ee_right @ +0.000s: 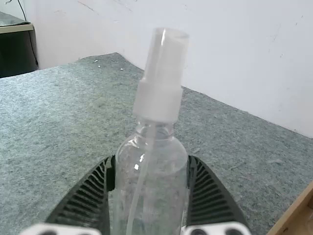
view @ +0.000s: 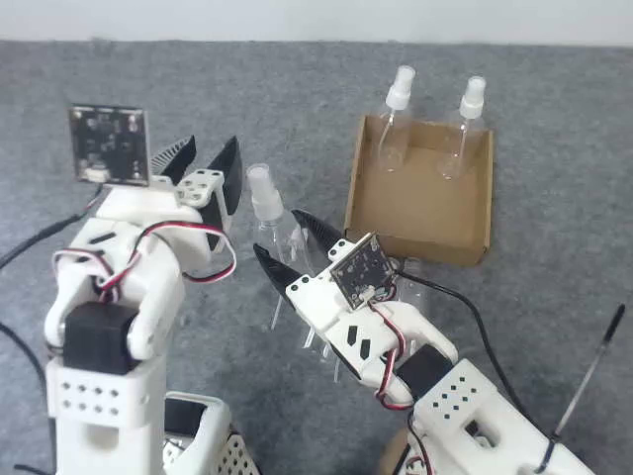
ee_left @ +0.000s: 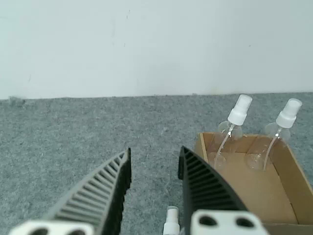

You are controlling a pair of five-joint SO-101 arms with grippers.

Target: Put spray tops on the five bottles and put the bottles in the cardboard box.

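Note:
A clear bottle [view: 265, 193] with a white spray top is held upright above the grey mat, left of the cardboard box [view: 415, 208]. My right gripper [view: 279, 233] is shut on the bottle's body [ee_right: 149, 196], one finger [ee_right: 83, 200] against each side. Two more bottles with spray tops [view: 396, 129] [view: 463, 134] stand in the box along its far wall, and the left wrist view has them [ee_left: 230, 132] [ee_left: 276, 132] inside the box [ee_left: 274, 191] too. My left gripper [view: 210, 148] [ee_left: 155, 152] hangs open above the mat, left of the held bottle, with nothing between its fingers.
Some clear plastic [view: 415, 277] lies behind the right arm near the box's front wall; I cannot make out what it is. A thin black rod [view: 593, 371] leans at the lower right. Bare grey mat [view: 247, 89] stretches to the white wall behind.

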